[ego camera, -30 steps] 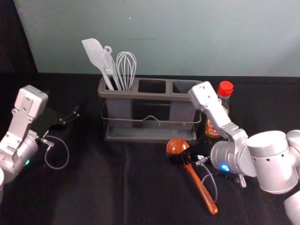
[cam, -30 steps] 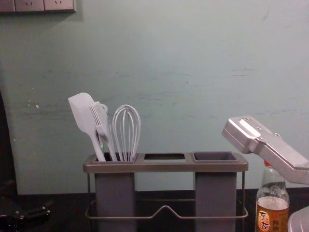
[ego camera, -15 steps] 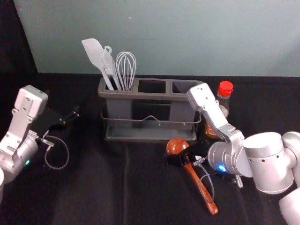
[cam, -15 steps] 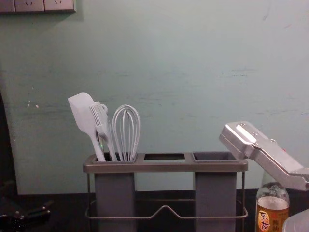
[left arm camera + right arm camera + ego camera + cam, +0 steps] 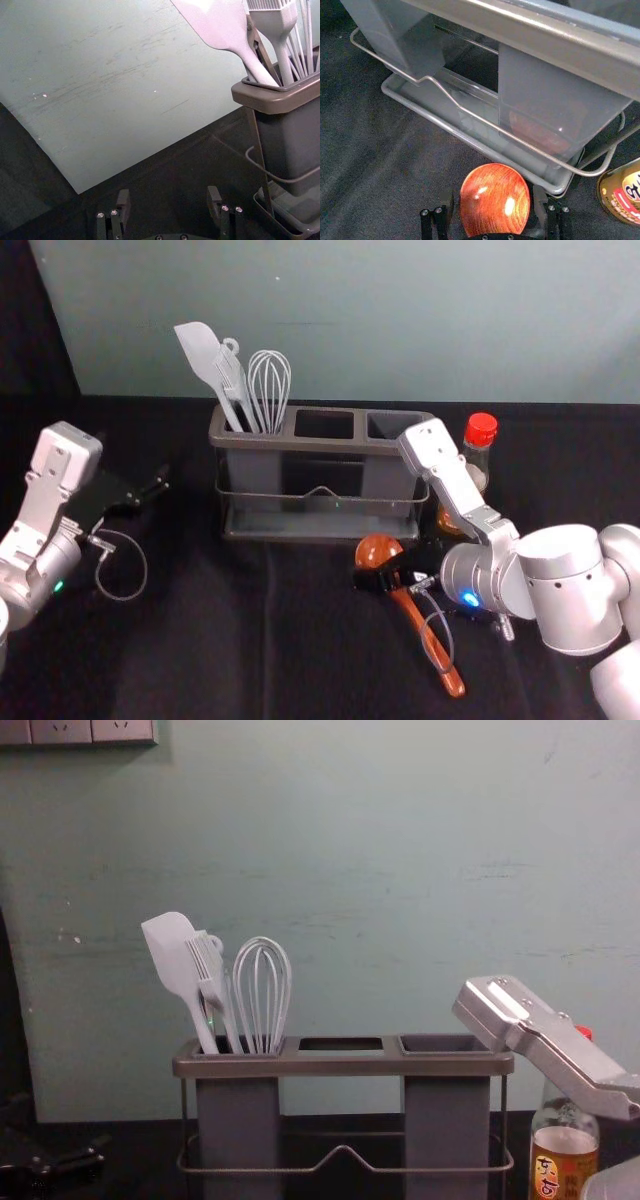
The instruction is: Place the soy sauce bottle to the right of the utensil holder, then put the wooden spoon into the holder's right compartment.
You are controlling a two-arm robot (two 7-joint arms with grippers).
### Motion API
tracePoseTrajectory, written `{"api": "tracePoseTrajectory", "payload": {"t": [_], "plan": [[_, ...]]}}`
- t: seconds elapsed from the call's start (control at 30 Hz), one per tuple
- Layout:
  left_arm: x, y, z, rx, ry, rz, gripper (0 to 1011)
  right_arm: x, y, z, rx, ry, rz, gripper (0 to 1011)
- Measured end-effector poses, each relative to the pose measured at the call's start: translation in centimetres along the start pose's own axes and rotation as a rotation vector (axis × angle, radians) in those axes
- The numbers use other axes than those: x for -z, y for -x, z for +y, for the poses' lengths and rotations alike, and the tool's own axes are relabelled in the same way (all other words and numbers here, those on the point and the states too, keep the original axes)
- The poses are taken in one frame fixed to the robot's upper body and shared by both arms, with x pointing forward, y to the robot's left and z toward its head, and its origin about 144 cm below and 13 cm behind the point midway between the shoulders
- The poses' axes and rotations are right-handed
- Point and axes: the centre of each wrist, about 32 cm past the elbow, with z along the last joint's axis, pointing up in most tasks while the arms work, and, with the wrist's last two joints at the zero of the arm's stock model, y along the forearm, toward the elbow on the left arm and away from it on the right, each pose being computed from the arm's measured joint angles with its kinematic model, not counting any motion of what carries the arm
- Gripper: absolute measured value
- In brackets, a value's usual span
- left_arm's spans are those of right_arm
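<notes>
The wooden spoon [image 5: 376, 551] lies on the cloth-covered counter [image 5: 190, 650] in front of the utensil holder [image 5: 300, 443], near its right end, bowl toward the holder and handle [image 5: 450, 678] slanting away to the right. It should handle as a light, stiff piece, hard to harm, though the glossy, rounded bowl could slip or roll under a squeeze; the better hold is the slim neck just below the bowl, which would leave the handle free to go down into the right compartment [image 5: 446, 1120]. The right claw [image 5: 493, 194] is down at that end of the spoon, parted, its fingers [image 5: 539, 199] on either side of the bowl and seemingly not yet pressing on it. The soy sauce bottle [image 5: 565, 1162] stands upright just beside the holder, on the right, so that half looks done. The left claw [image 5: 168, 190] is parked, spread and holding nothing, off the holder's left side. Against a second ago, the right arm [image 5: 550, 1042] has shifted a little leftward and, in the chest view, sits lower, across the bottle's neck; spoon, bottle and holder lie as they did.
</notes>
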Motion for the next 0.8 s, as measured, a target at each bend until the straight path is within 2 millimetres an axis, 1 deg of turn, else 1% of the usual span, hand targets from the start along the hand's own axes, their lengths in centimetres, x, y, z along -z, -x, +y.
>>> {"api": "tracePoseTrajectory", "payload": {"t": [0.67,0.73,0.8], "plan": [[0.00,0.00,0.00,0.000,0.000,0.000,1005,0.05,0.02,0.01,0.000,0.001,-0.001,1002],[0.00,0.00,0.00,0.000,0.000,0.000,1005,0.04,0.02,0.00,0.001,0.001,-0.001,994],[0.00,0.00,0.00,0.000,0.000,0.000,1005,0.03,0.02,0.00,0.001,0.001,-0.001,947]]}}
